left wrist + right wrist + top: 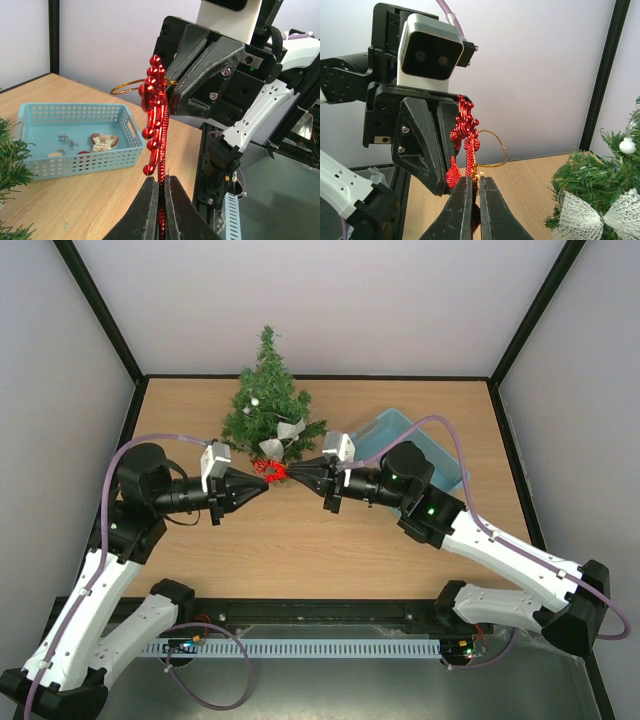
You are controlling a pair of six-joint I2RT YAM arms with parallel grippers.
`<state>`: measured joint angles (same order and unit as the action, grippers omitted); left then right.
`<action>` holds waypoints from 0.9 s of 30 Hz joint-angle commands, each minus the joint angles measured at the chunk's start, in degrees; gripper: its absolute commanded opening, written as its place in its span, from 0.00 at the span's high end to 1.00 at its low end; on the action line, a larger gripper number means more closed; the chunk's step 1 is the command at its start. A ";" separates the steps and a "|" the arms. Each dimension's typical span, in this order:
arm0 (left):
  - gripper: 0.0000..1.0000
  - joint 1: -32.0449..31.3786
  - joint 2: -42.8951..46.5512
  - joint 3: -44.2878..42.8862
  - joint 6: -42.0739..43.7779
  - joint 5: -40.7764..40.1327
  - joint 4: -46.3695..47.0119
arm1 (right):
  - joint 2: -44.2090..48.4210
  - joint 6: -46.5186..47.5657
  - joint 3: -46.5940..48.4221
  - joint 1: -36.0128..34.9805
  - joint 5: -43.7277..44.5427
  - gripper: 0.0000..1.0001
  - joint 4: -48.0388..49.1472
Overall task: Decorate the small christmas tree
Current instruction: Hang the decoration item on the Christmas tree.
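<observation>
Two sets of fingers: the left fingers (258, 486) and the right fingers (298, 473) met tip to tip above the desk (330, 550), just in front of the tree.
Left fingers: clenched on one end of the red bead ornament (155, 125), the beads running out from between the tips.
Right fingers: clenched on the ornament's other end, right where the gold loop (127, 86) joined it.
Ornament: held in the air between the two arms, off the desk, with the loop free and open to one side.
Small christmas tree (268, 400): upright at the far edge of the desk, left of centre, already carrying a silver bow (605, 215) and a white ball (626, 145).
Blue basket (410, 445): on the desk to the right of the tree, with a few more small trinkets in it.
Step in hand: by the look of it, a handover or regrip, so that the loop would stand clear for hanging.
Next move: probably one set of fingers had to let go while the other kept its hold, then carry the loop over a branch tip.
Care needed: the loop looked thin and floppy, so it might miss the needles or twist.
</observation>
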<state>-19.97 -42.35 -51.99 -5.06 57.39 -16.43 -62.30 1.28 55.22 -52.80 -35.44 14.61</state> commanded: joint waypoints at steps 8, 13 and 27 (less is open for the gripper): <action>0.97 -0.25 -1.51 2.12 2.21 -3.83 -2.51 | 2.70 5.21 0.67 -0.45 11.73 0.98 -2.53; 0.98 -0.25 -1.86 2.59 2.77 -4.29 -3.20 | 2.29 6.81 1.28 -0.42 13.12 0.98 -5.14; 0.98 -0.25 -1.46 3.20 5.06 -2.72 -3.26 | 2.04 5.69 2.16 -0.39 7.50 0.98 -9.67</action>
<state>-20.34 -44.25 -49.04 -1.80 53.49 -19.29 -60.80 7.92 55.81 -53.21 -26.70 4.54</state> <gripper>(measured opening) 0.026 0.018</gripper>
